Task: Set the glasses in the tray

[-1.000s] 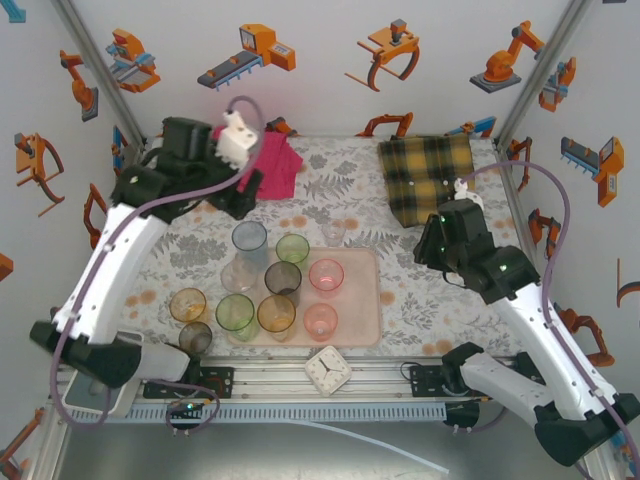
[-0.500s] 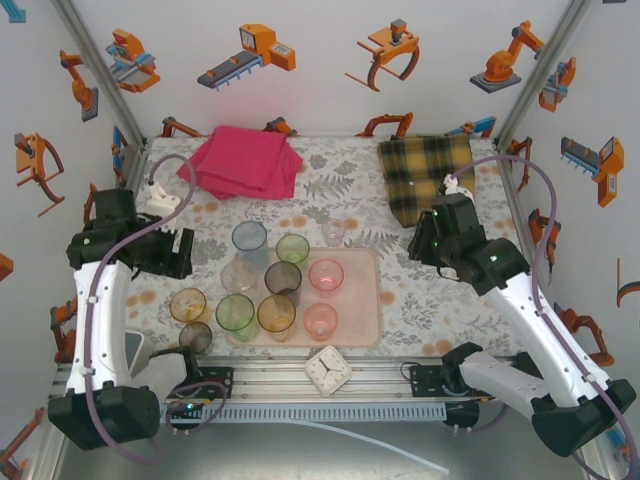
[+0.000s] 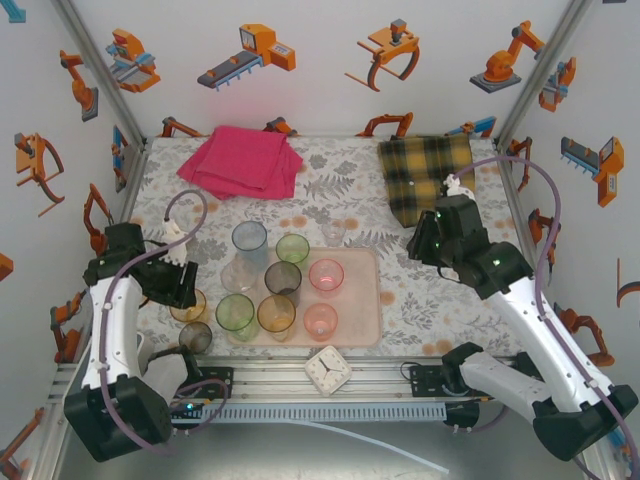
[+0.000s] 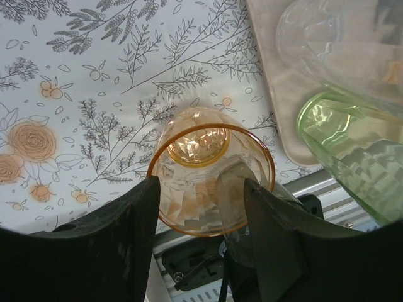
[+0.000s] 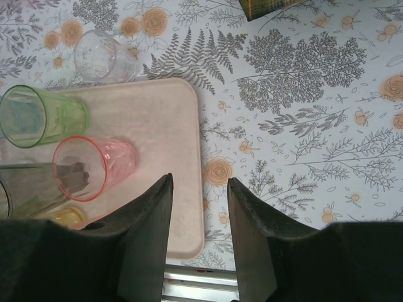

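1. Tray (image 3: pixel 355 300): pale pink, flat and rectangular, with rounded corners and a low rim. It lies at the near middle of the floral tablecloth (image 3: pixel 440 310).
2. Glasses at the tray: eight, upright, transparent.
   - Far side: a tall blue tumbler (image 3: pixel 249 240) at the left corner, its base hidden, and a green tumbler (image 3: pixel 292 248).
   - Middle: a clear tumbler (image 3: pixel 238 273), a smoky tumbler (image 3: pixel 283 280) and a pink tumbler (image 3: pixel 326 275).
   - Near side: a second green tumbler (image 3: pixel 236 314), an amber tumbler (image 3: pixel 276 315) and a second pink tumbler (image 3: pixel 320 321).
3. Glasses off the tray: three, all standing on the cloth.
   - A small clear tumbler (image 3: pixel 333 232) stands just beyond the far rim.
   - An orange-rimmed amber glass (image 4: pixel 211 157) with a faceted wall stands just left of the tray.
   - A dark grey glass (image 3: pixel 195 338) stands beside the amber glass, toward the table's near edge.
4. Left gripper (image 4: pixel 201 189): its jaws are partly open above the amber glass's rim, not yet around it.
5. Right gripper (image 5: pixel 199 182): its jaws stand partly apart with nothing between them. It hangs over the cloth to the right of the tray.
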Controlling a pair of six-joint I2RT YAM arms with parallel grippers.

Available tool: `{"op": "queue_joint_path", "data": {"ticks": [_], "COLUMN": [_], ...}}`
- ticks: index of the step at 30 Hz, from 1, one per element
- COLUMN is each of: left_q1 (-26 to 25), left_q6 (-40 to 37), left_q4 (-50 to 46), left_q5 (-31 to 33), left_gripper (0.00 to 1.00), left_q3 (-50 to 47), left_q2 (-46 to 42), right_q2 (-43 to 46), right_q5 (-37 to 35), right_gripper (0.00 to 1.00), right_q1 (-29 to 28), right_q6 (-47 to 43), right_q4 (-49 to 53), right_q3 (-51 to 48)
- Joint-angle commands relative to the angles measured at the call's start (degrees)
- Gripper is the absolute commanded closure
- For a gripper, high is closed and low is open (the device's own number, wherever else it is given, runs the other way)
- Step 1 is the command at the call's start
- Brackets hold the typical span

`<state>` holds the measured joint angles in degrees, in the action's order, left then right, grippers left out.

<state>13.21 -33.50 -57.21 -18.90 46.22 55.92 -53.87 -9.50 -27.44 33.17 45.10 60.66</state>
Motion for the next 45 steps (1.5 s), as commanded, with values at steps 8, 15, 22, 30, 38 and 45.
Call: {"op": "queue_joint_path", "data": {"ticks": [8, 15, 22, 30, 38, 45], "left_q1": [1.6, 1.9, 2.1, 7.8, 10.8, 10.8], "left_q6": [-2.8, -0.8, -2.0, -5.4, -7.4, -8.2], "left_q4": [4.4, 1.1, 0.7, 4.6, 5.9, 8.0], "left_q5": [0.9, -2.8, 0.2, 0.1, -2.8, -3.4], "left_gripper": [0.50, 0.50, 0.50, 0.50, 0.50, 0.54], "left_q3": [-2.2, 3.3, 6.4, 1.8, -1.1, -4.6], "left_q2": [-2.4, -2.1, -2.1, -0.6, 2.0, 2.3], "right_q2": [1.0, 0.7, 0.6, 0.6, 0.3, -0.1], "right_q5": [0.9, 1.3, 1.2, 1.2, 1.6, 1.6], "right_gripper": [0.60, 0.60, 0.60, 0.60, 0.60, 0.60], "right_q1": [0.4, 0.4, 0.5, 0.4, 0.4, 0.5], "right_q6": [-0.2, 0.0, 0.0, -0.2, -0.3, -0.4], "right_q4": [-2.0, -2.7, -2.9, -3.5, -3.8, -4.0], "right_q3": [-1.6, -2.1, -2.4, -3.1, -3.7, -3.3]}}
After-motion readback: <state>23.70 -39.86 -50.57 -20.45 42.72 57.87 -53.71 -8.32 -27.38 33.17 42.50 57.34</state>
